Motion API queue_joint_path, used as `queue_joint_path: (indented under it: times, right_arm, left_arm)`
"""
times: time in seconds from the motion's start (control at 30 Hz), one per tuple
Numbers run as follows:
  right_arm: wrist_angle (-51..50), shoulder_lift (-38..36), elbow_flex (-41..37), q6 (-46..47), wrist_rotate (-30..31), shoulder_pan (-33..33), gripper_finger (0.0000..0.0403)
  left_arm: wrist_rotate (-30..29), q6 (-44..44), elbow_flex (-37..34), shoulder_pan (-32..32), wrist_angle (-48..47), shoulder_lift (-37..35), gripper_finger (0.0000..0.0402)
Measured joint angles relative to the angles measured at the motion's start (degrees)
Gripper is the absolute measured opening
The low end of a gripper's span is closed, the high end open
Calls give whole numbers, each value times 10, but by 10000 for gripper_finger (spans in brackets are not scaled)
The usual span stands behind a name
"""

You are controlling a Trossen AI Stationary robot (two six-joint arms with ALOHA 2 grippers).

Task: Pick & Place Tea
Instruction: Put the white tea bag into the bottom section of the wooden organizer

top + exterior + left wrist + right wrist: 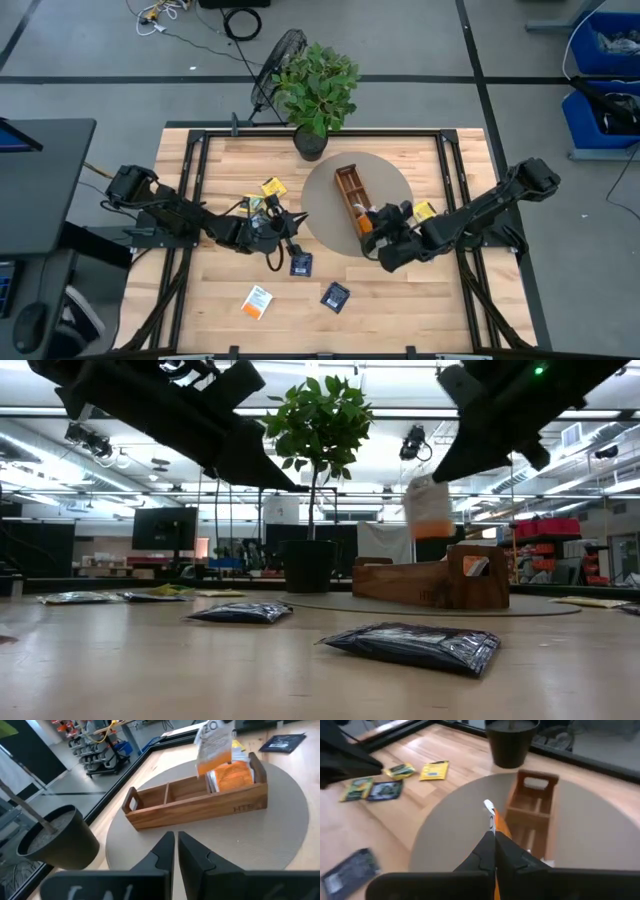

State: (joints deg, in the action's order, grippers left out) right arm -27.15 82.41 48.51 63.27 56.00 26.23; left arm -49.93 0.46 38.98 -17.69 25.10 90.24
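A long brown wooden tray lies on a round grey mat. Its near end compartment holds orange sachets. My right gripper reaches in from the table's right and is shut on an orange-and-white tea sachet, which hangs above that end of the tray. My left gripper hovers left of the mat, pointing at the tray; its fingers are together with nothing between them. Loose sachets lie flat on the table: yellow, green-and-black, two navy, orange-and-white. My right gripper pinches the orange-and-white sachet by its upper edge between its two fingers. The fingers slant down from the table's right. The sachet shows edge-on past the fingertips. It hangs below them, clear of the tray.
A potted plant stands at the table's far edge behind the mat. Another yellow sachet lies at the mat's right rim under my right arm. A black metal frame runs along the table's edges.
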Motion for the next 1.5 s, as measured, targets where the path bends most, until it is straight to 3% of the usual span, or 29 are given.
queue_joint_path:
  times: [0.23,0.73,1.03,1.5]
  right_arm:
    - [-65,4,0,104,21,17,0]
    - [-72,82,0,190,3,18,0]
    - [-183,82,0,299,-17,21,0]
    - [-190,81,26,285,-28,13,0]
  left_arm:
    - [-1,19,0,2,-1,0,25]
    - [-1,37,0,5,-1,0,25]
    - [-1,37,0,5,1,0,25]
    - [0,32,0,5,5,0,25]
